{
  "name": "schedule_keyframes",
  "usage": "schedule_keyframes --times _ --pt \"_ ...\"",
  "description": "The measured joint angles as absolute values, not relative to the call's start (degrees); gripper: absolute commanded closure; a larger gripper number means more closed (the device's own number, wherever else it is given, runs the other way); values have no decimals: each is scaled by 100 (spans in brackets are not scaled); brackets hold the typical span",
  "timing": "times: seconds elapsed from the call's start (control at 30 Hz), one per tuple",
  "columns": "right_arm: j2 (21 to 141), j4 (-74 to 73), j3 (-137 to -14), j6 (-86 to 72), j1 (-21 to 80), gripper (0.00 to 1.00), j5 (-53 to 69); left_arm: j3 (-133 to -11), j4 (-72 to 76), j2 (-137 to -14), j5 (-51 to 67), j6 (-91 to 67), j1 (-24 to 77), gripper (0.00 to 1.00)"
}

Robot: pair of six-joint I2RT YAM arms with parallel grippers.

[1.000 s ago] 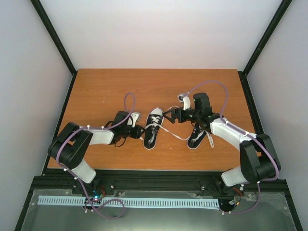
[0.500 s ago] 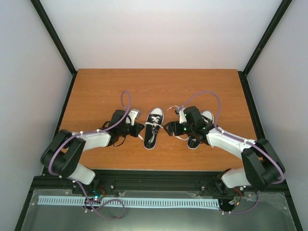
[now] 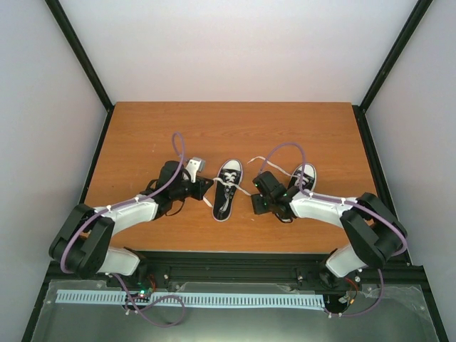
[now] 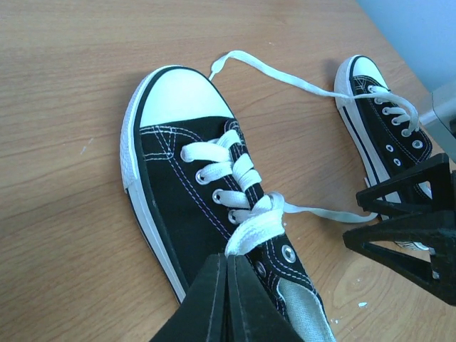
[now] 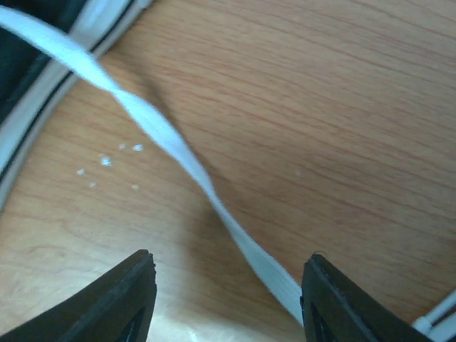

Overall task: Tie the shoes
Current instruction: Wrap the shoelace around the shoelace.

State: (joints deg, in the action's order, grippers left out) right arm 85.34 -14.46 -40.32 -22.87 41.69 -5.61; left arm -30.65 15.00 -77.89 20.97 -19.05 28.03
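Two small black sneakers with white toe caps lie on the wooden table. The left shoe (image 3: 226, 189) fills the left wrist view (image 4: 206, 192). My left gripper (image 4: 229, 262) is shut on a white lace loop (image 4: 256, 224) at the shoe's top eyelets, and it also shows in the top view (image 3: 207, 187). The right shoe (image 3: 302, 179) lies partly under my right arm and also shows in the left wrist view (image 4: 385, 121). My right gripper (image 5: 228, 285) is open low over the table, astride a loose lace (image 5: 174, 146) that runs from the left shoe. It sits between the shoes in the top view (image 3: 255, 202).
The wooden table (image 3: 142, 135) has black frame rails along its sides and near edge. Another loose lace end (image 4: 271, 68) trails past the left shoe's toe toward the right shoe. Small white crumbs (image 5: 107, 162) lie on the wood.
My right gripper has come down and toward the near edge, from beside the left shoe's toe to low over the loose lace. My left gripper has risen and shut on the lace.
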Motion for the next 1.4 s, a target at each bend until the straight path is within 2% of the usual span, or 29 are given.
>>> schedule_keyframes --times 0.27,0.5,0.67,0.7,1.1,1.23,1.4 --pt "8759 -1697 -4185 -2515 4195 55 -1194 -3142 1568 -8018 2209 -1988 2803 99" --pt "9019 -1597 -4189 -2534 4193 55 -1120 -3144 1881 -8239 2274 -2091 2803 99" --pt "9098 -1315 -4185 -2521 4193 92 -926 -3144 2287 -8311 2307 -2132 2803 99" --pt "9126 -1234 -4185 -2589 4174 96 -921 -3144 2362 -8320 2309 -2139 2803 99" --pt "9168 -1280 -4578 -2742 3570 97 -847 -2963 3087 -8329 2366 -2156 2803 99" --pt "9299 -1347 -5749 -2596 3503 97 -631 -2934 3129 -8313 2394 -2163 2803 99" --pt "10022 -1039 -7400 -2386 3621 95 91 -2919 3175 -8307 2399 -2161 2803 99"
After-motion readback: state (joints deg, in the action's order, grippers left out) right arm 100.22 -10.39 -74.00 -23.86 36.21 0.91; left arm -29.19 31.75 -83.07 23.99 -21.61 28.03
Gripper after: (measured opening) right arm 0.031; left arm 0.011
